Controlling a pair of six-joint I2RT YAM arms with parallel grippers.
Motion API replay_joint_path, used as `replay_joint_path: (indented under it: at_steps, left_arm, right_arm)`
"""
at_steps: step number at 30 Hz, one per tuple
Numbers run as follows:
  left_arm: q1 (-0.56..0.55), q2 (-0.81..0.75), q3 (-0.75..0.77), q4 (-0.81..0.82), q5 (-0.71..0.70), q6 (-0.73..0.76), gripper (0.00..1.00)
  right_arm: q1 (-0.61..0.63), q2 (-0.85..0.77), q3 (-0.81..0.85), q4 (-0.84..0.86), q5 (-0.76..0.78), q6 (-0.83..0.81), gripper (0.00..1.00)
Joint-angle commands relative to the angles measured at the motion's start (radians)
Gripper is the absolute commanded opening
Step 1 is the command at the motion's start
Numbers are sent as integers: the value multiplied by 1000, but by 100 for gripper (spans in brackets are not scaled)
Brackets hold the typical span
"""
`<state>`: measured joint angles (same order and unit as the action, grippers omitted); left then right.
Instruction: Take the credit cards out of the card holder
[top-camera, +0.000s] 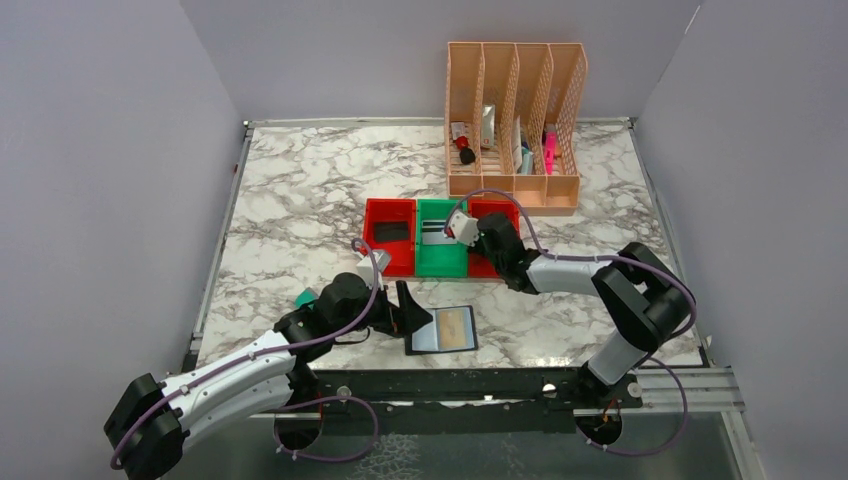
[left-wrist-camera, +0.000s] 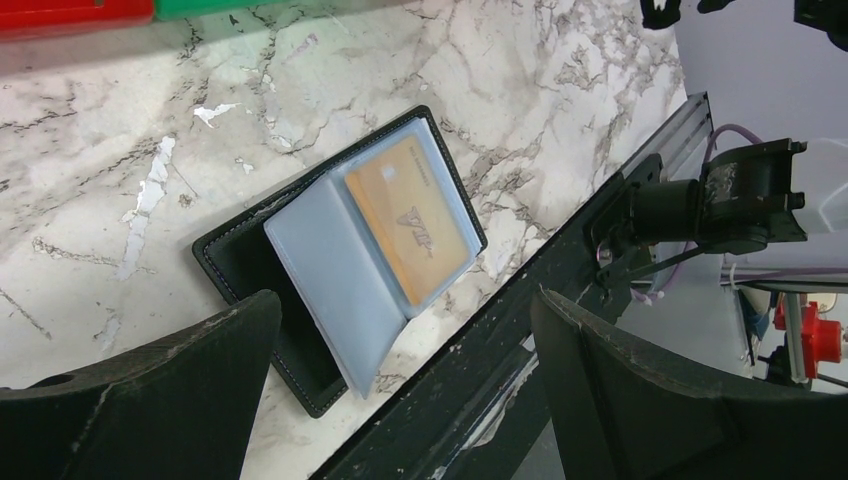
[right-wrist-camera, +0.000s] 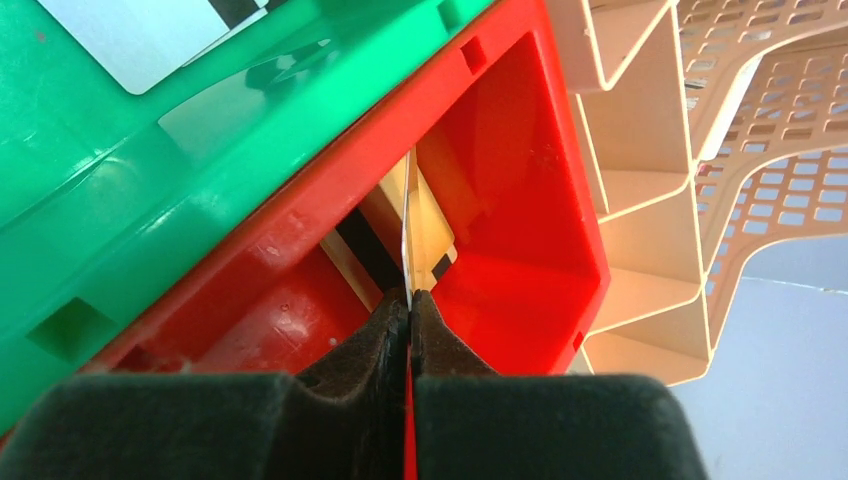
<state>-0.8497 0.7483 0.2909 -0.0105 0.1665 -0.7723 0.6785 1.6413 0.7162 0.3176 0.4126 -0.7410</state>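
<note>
Two arms split the job on the marble table: one hangs by the card holder, the other pinches a card in a bin.

At left, the left gripper has its jaws wide apart, just beside the card holder. The holder lies opened flat near the table's front edge, its long axis along that edge, immediately to the gripper's right. An orange card sits in its clear sleeve, not yet drawn. Further right, past the green bin, the right gripper is closed tight on a pale card, held edge-on inside the right-hand red bin. The left arm looks far nearer the holder.
</note>
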Motion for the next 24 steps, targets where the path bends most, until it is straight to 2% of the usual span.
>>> replay_joint_path:
  at_steps: [1, 3, 8, 12, 24]
  left_arm:
    - [4, 1, 34, -9, -18, 15, 99]
    - [4, 3, 33, -9, -17, 15, 99]
    - [4, 9, 33, -5, -17, 10, 99]
    - [4, 15, 34, -6, -15, 10, 99]
    - [4, 12, 31, -12, -12, 4, 99]
  right_arm:
    - [-8, 39, 3, 35, -15, -28, 8]
    - [-8, 53, 15, 21, -2, -20, 8]
    - [-8, 34, 17, -24, -51, 29, 25]
    - [-9, 15, 17, -29, -75, 66, 35]
    - [-16, -25, 31, 2, -49, 153, 39]
